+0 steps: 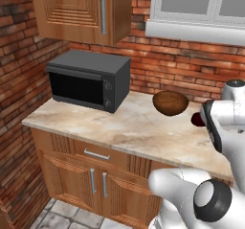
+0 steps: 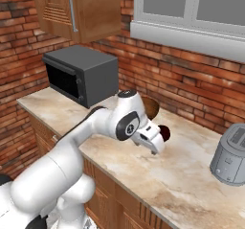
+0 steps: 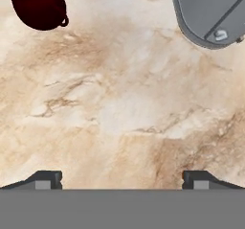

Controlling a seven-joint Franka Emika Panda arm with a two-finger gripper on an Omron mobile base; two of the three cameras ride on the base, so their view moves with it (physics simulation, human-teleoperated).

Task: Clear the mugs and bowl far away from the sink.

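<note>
Gripper [image 3: 122, 179] open wide, nothing between its fingertips [image 3: 45, 179], pointing down over bare marble worktop [image 1: 119, 127]. In the hand view the two dark tips sit far apart at the bottom with only the stone surface between them.

Dark red mug [image 3: 38, 5] at the top left corner of the hand view, handle a small loop on its lower right side, standing on the worktop well apart from the fingertips. The same mug shows in the right base view as a dark round shape [image 2: 164, 133] just beside the robot hand, partly hidden by it. In the left base view much of it [image 1: 196, 120] peeks out at the edge of the white arm.

Brown bowl [image 1: 170, 102] on the worktop near the brick back wall, right of the microwave [image 1: 88, 79] and left of the red mug, close to the mug but whether they touch cannot be told. In the right base view the bowl [image 2: 151, 107] is mostly behind the arm's wrist.

Grey toaster [image 2: 231, 154] stands on the worktop far right; its rounded edge [image 3: 208, 12] shows at the top right of the hand view. Wooden wall cabinet [image 1: 81, 10] hangs above the microwave, window [image 1: 201, 7] to the right of it. Wooden base cabinets [image 1: 91, 175] under the worktop.
</note>
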